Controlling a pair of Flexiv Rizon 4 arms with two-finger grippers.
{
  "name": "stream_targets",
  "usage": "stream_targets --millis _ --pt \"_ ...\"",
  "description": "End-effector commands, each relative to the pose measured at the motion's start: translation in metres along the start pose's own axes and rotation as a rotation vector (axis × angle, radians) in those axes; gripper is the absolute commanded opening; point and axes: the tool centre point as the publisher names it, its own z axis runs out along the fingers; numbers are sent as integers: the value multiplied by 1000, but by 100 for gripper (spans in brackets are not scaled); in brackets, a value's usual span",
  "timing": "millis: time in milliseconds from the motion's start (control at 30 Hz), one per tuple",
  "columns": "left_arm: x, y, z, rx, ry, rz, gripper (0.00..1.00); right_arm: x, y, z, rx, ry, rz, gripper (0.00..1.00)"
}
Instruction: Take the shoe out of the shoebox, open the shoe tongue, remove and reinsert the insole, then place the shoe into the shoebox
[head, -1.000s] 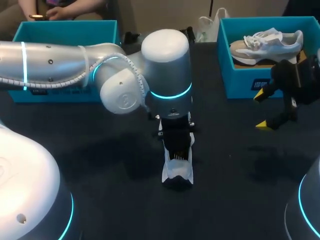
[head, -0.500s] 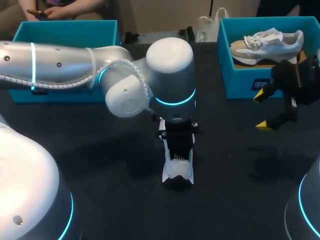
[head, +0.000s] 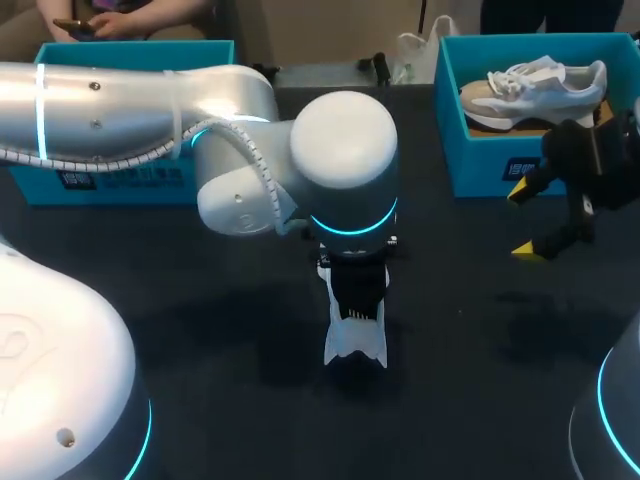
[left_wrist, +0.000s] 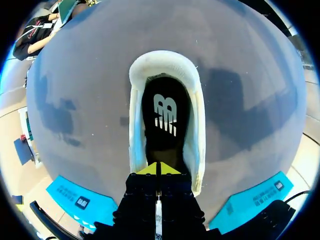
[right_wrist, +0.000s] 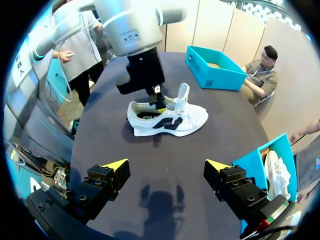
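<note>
A white shoe (head: 355, 345) lies mid-table, heel toward the near edge, with its black insole (left_wrist: 162, 115) inside. In the right wrist view the shoe (right_wrist: 170, 120) lies on its sole and its tongue (right_wrist: 183, 94) stands lifted. My left gripper (left_wrist: 159, 169) is shut, its yellow tips together inside the shoe's opening at the tongue end, well above the insole. My right gripper (head: 525, 222) hangs open to the right of the shoe, in front of the right shoebox (head: 500, 160), with nothing between its fingers.
The right shoebox holds a second, pale shoe (head: 535, 80). Another teal shoebox (head: 110, 180) stands at the far left. My left arm's big wrist joint (head: 345, 165) hangs over the shoe's front and hides it in the head view.
My left arm's wrist has shifted a little toward the near edge over the shoe. The shoe and my right arm have stayed put.
</note>
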Motion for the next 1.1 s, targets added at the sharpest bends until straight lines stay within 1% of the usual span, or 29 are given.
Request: stream_targets --millis 33,67,133,333,633,867,1033,1100 --pt "2 -2 -2 -23 22 -5 7 1 0 0 3 -2 1 100" --pt "3 -3 -1 -10 32 0 40 1 0 0 3 -2 1 100" --pt "5 -4 1 -4 39 -13 100 1 0 0 3 -2 1 100" --pt "9 -4 6 23 45 -19 100 1 0 0 3 -2 1 100" --pt "11 2 2 63 51 -19 100 1 0 0 3 -2 1 100" --pt "12 4 4 82 53 -4 100 1 0 0 3 -2 1 100" --pt "11 14 -2 106 38 25 100 1 0 0 3 -2 1 100" --pt "10 20 -5 102 39 36 100 1 0 0 3 -2 1 100"
